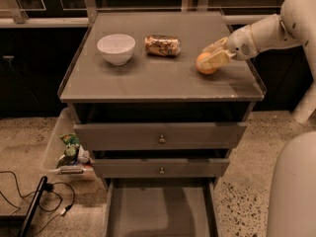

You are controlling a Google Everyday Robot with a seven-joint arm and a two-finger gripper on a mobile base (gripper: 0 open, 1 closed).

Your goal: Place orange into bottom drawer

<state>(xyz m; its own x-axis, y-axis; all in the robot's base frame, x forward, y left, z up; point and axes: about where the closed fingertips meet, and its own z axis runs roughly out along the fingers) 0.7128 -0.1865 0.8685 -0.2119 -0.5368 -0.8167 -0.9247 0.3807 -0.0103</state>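
Note:
The orange (204, 64) sits on the right part of the grey cabinet top (158, 78). My gripper (212, 57) reaches in from the right, and its pale fingers (218, 59) lie around the orange, one behind it and one across its right side. The orange rests on the surface. The bottom drawer (159, 209) is pulled out at the foot of the cabinet and nothing lies on its flat grey floor.
A white bowl (116, 48) stands and a gold-brown can (162, 45) lies on its side on the cabinet top at left and centre. Two upper drawers with brass knobs (161, 139) are slightly open. A plastic bin of clutter (69, 154) and cables (29, 201) lie on the floor at left.

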